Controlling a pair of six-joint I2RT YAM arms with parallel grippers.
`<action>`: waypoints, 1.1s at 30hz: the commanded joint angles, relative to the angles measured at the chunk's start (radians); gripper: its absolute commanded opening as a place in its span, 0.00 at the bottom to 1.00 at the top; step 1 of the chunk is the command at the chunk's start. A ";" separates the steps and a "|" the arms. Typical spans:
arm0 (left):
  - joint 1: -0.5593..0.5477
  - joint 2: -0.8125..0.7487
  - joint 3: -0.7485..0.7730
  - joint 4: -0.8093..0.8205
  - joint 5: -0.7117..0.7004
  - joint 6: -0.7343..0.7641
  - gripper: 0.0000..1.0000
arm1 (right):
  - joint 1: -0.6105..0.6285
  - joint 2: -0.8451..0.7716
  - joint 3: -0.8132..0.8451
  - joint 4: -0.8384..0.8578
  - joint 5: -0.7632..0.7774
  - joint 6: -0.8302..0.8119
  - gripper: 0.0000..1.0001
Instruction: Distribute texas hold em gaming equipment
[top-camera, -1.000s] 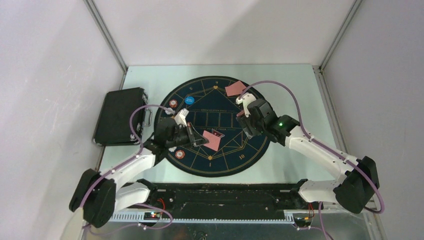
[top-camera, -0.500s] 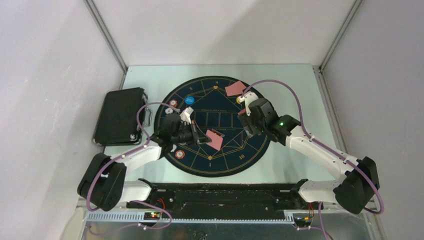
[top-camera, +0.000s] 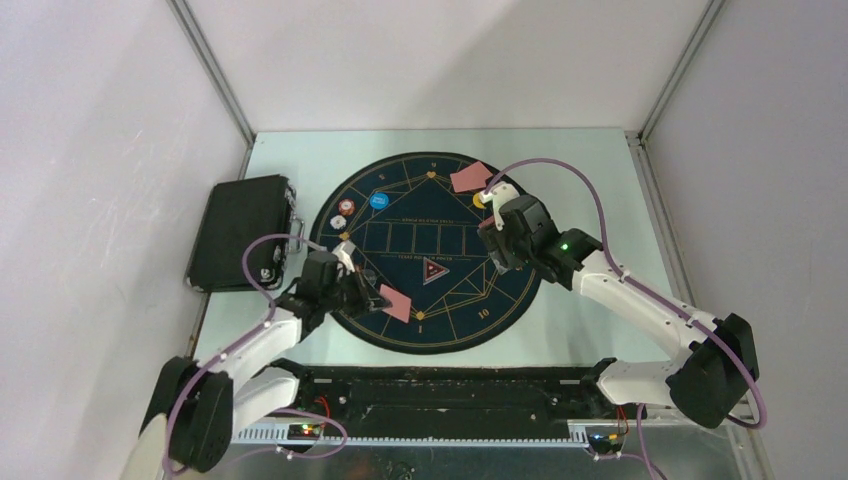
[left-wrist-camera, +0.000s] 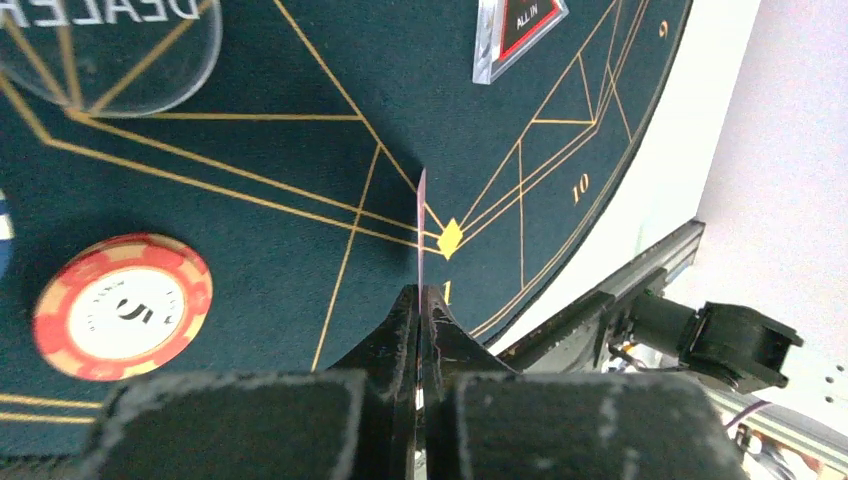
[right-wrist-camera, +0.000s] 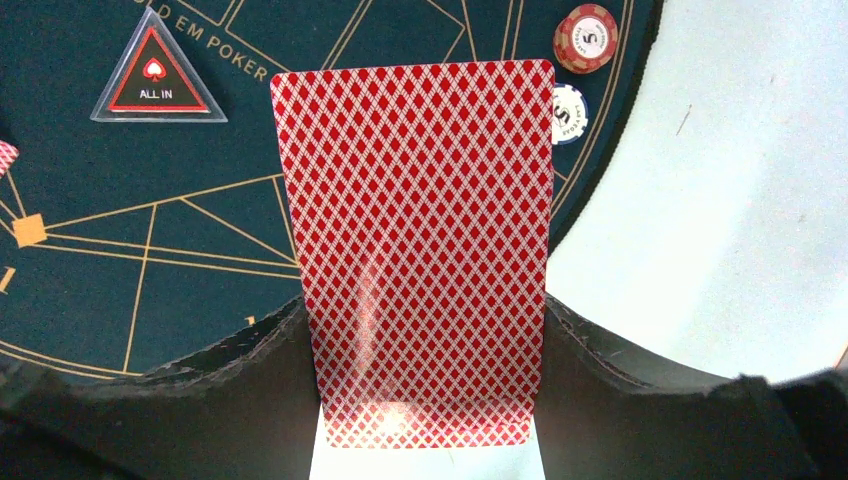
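A pink-backed playing card (top-camera: 396, 303) hangs over the near-left part of the mat, pinched in my shut left gripper (top-camera: 378, 296). In the left wrist view the card (left-wrist-camera: 421, 225) shows edge-on between the shut fingers (left-wrist-camera: 400, 320). My right gripper (right-wrist-camera: 425, 320) grips across the width of a red-backed stack of playing cards (right-wrist-camera: 420, 230) above the mat's right side (top-camera: 497, 240). Another card (top-camera: 471, 177) lies at the far right. A red triangular token (top-camera: 433, 270) sits mid-mat. Blue (top-camera: 379, 200), red-white (top-camera: 346, 207) and yellow (top-camera: 480, 199) chips lie nearby.
The dark round mat (top-camera: 400, 235) with gold lines covers the table's middle. A shut black case (top-camera: 240, 232) lies left of it. Beside my left fingers lie a red chip marked 5 (left-wrist-camera: 122, 306) and a clear dealer button (left-wrist-camera: 110, 45). Walls enclose the table.
My left gripper has carried its card from the mat's middle toward the near-left edge, uncovering the triangular token. The right gripper has barely moved.
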 joint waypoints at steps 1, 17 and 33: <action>0.019 -0.123 -0.014 0.014 -0.096 -0.030 0.00 | -0.008 -0.010 0.006 0.051 0.001 0.009 0.00; 0.464 -0.038 -0.070 0.283 -0.155 -0.190 0.00 | -0.018 -0.024 0.003 0.050 -0.005 0.009 0.00; 0.470 0.139 0.054 0.220 -0.292 -0.094 0.11 | -0.023 -0.012 0.002 0.033 0.003 0.006 0.00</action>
